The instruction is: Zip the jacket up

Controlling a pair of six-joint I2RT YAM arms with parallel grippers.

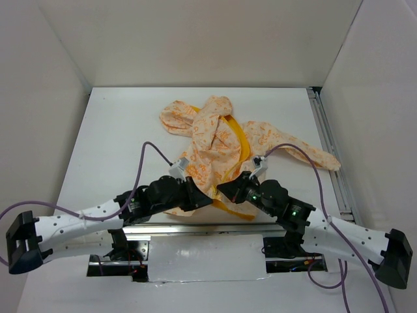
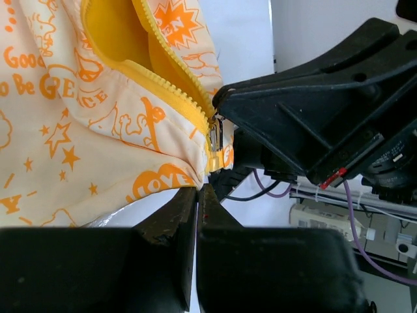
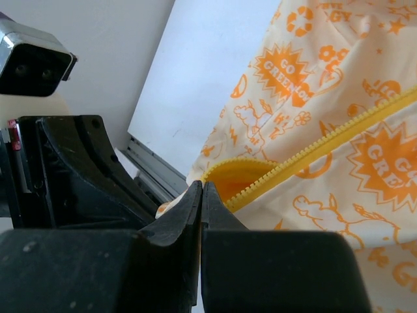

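Your white tabletop (image 1: 117,130) sits between pale walls (image 1: 39,98), and the jacket (image 1: 212,153) lies on it front open, hem toward the near edge. Your left end effector (image 2: 199,192) is pinched closed on the hem just below the zipper (image 2: 172,88). Your right end effector (image 3: 201,189) is clamped closed on the zipper edge just beside it.

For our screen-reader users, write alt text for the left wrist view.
An unzipped cream jacket with orange print and yellow lining lies on a table, its zipper slider at the hem. The left gripper pinches that hem; the right gripper sits alongside.
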